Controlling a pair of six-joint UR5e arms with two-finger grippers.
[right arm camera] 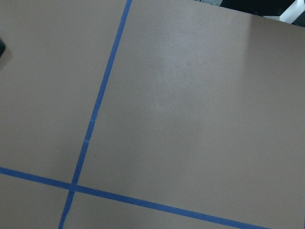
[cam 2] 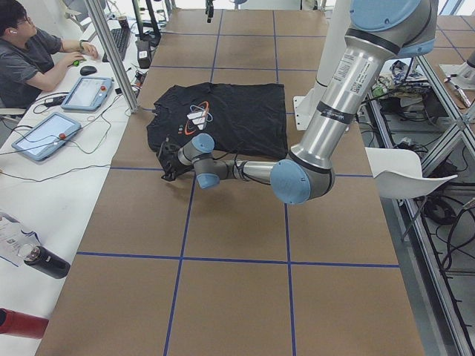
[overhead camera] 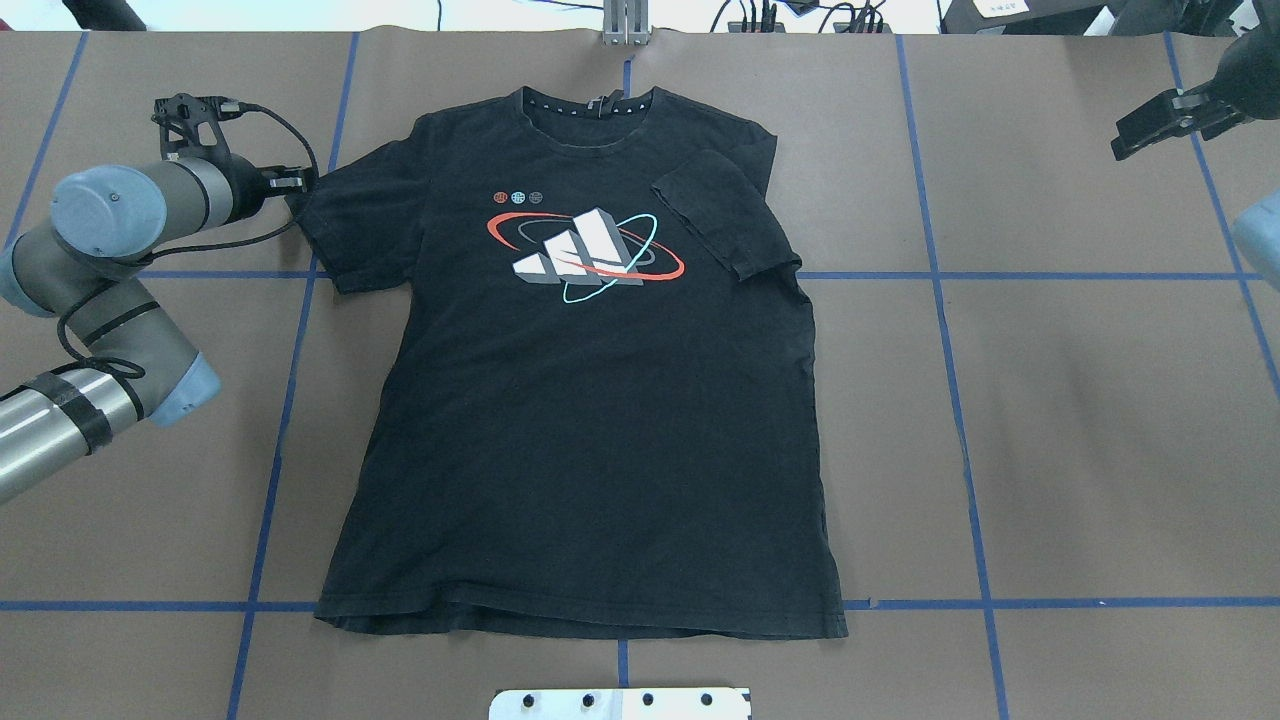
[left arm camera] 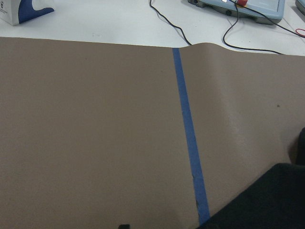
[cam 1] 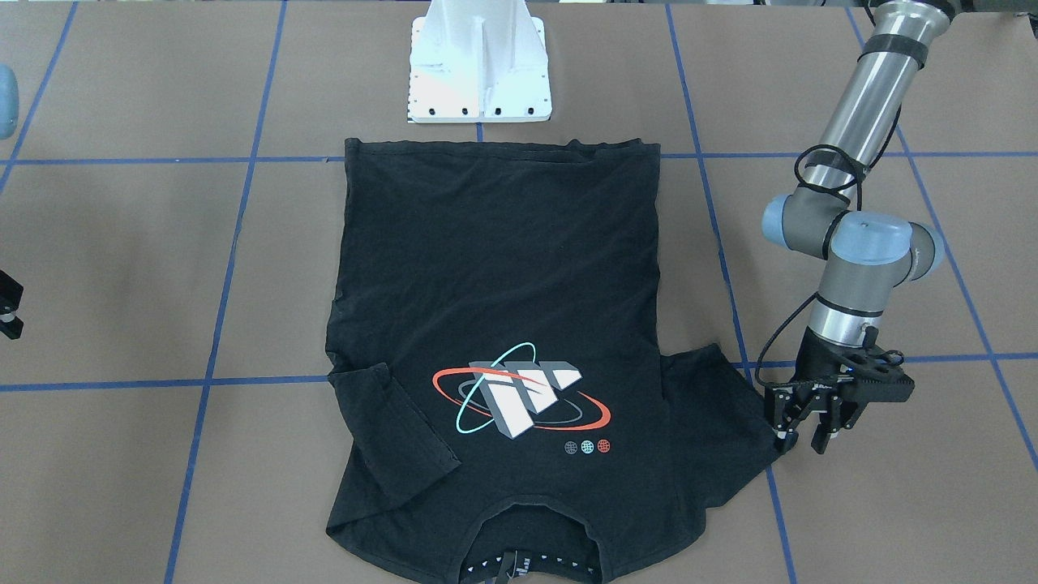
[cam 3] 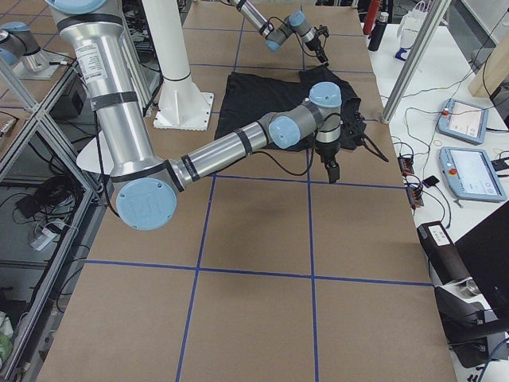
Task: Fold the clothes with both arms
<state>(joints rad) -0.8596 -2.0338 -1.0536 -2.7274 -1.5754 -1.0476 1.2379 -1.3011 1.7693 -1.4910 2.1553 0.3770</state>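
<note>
While the black T-shirt (overhead camera: 580, 420) lies print-up across the middle of the brown counter (overhead camera: 1050, 420), collar toward the top of the overhead frame and hem toward the bottom near the white pedestal base (overhead camera: 620, 703), neither arm holds it. The folded sleeve (overhead camera: 725, 215), on the right of that frame, is turned in over the chest beside the print (overhead camera: 585, 255). The flat sleeve (overhead camera: 345, 225), on the left, is spread out on the counter. The left pincer (cam 1: 803, 442) sits low at the tip of the flat sleeve, fingers apart with nothing between them and one fingertip right at the cloth's edge. The right pincer (cam 1: 8, 307) is well apart from the shirt, clipped at the left edge of the front-facing frame, where two finger ends show with a gap between them. Blue tape lines (overhead camera: 940, 275) cross the counter in a grid.
</note>
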